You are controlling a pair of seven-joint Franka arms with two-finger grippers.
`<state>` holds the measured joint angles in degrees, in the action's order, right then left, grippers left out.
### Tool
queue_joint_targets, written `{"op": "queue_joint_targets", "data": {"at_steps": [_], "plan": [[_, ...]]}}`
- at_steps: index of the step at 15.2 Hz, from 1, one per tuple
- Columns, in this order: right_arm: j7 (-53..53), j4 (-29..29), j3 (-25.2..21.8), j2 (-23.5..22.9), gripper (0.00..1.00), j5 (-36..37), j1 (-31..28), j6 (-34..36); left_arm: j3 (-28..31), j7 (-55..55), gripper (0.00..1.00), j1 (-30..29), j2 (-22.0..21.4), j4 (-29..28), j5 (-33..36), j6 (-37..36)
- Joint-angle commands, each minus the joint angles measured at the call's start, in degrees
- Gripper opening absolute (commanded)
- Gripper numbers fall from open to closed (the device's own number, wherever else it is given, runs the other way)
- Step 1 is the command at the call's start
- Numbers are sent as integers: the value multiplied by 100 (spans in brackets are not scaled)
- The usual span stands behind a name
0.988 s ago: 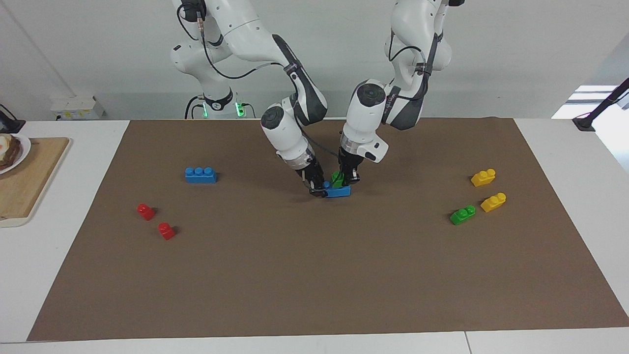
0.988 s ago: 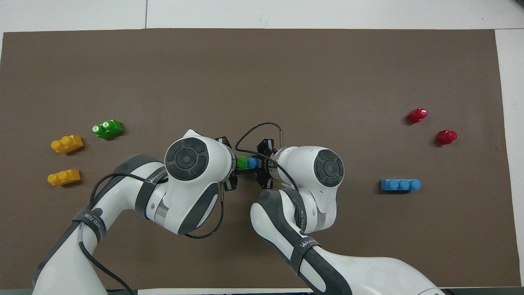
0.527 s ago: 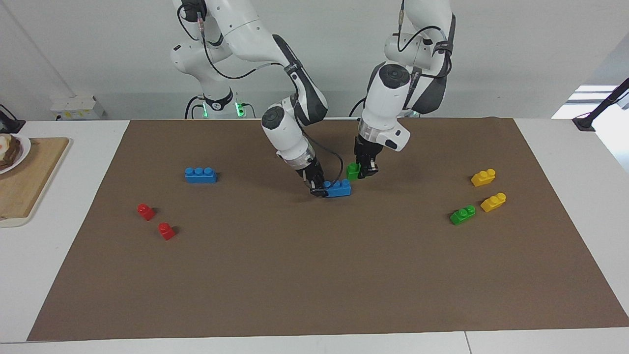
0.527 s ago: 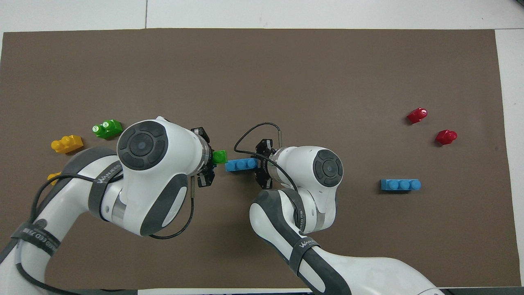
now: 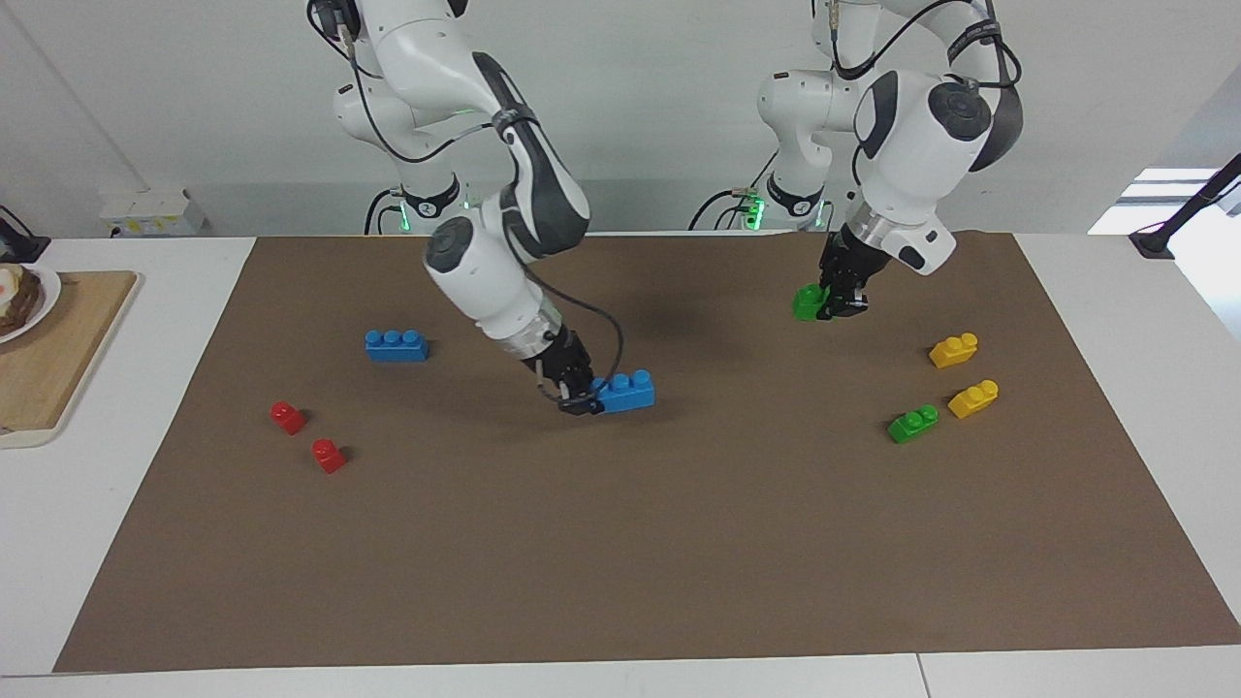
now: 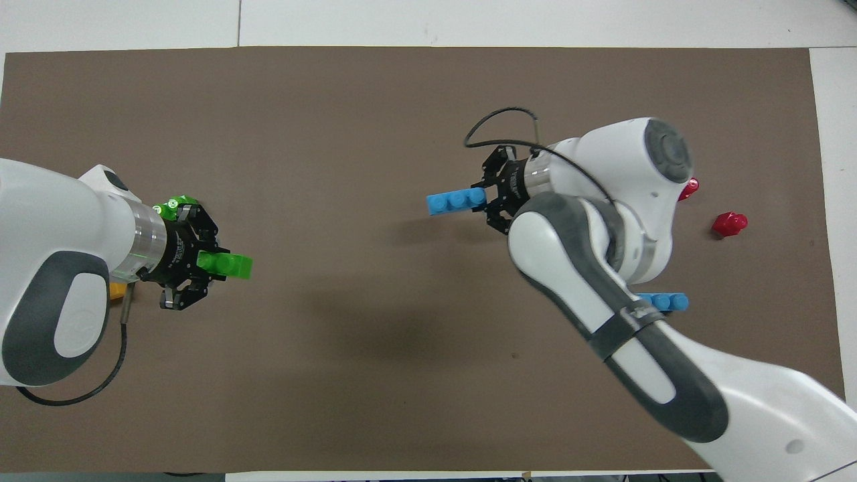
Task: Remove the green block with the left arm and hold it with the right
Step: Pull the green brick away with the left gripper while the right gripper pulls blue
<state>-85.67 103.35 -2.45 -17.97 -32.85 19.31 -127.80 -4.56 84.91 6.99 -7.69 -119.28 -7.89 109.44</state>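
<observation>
My left gripper is shut on one end of a green block and holds it in the air over the mat, toward the left arm's end; the same gripper and block show in the overhead view. My right gripper is shut on one end of a blue three-stud brick and holds it well above the middle of the mat; in the overhead view that gripper holds the brick level. The two bricks are well apart.
A second green block and two yellow bricks lie at the left arm's end. A second blue brick and two red bricks lie at the right arm's end. A cutting board lies off the mat.
The left gripper pulled the green block off the blue brick and carried it up toward the left arm's end. The right gripper lifted the blue brick and drew it toward the right arm's end.
</observation>
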Motion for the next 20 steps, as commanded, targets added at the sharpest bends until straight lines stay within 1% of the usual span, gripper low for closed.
{"op": "queue_joint_targets", "data": {"at_steps": [1,3,4,6,7,9,10,11,12,13,15,16,18,20], "plan": [[785,-192,87,21,0,112,-1013,999,-54,-1786,16,-345,-128,-192,-134,-54],[1367,-79,79,91,0,121,-1603,1335,-54,-2791,16,-697,-128,-210,-125,-107],[1473,78,78,118,0,182,-1806,1354,-54,-3239,16,-847,-119,-219,-125,-90],[1736,456,78,232,0,375,-2114,1214,-46,-4590,16,-1076,-84,-332,-47,-98],[1869,554,78,224,0,410,-2263,1161,-45,-5180,16,-1094,-75,-411,111,-89],[2018,686,78,162,0,437,-2449,1100,-45,-6358,16,-1086,-22,-596,829,16],[2106,773,78,127,0,446,-2458,899,-45,-7016,16,-1086,56,-597,1068,60],[2116,887,78,118,0,446,-2458,767,-37,-7475,16,-1155,109,-605,1070,164],[2125,941,78,118,0,446,-2458,722,-54,-7654,16,-1373,188,-719,1070,427],[2133,1011,78,118,0,446,-2475,695,-54,-7656,16,-1445,197,-937,1070,777],[2160,1204,96,109,0,429,-2519,389,-54,-7664,17,-1472,241,-1446,1070,1541],[2151,1318,96,109,0,411,-2511,222,-54,-7656,17,-1464,276,-1588,1070,1824],[2134,1354,96,92,0,376,-2502,115,-72,-7638,17,-1359,522,-1564,1062,1976],[2142,1372,96,66,0,376,-2502,45,-81,-7647,17,-1358,567,-1555,1000,2107]]}}
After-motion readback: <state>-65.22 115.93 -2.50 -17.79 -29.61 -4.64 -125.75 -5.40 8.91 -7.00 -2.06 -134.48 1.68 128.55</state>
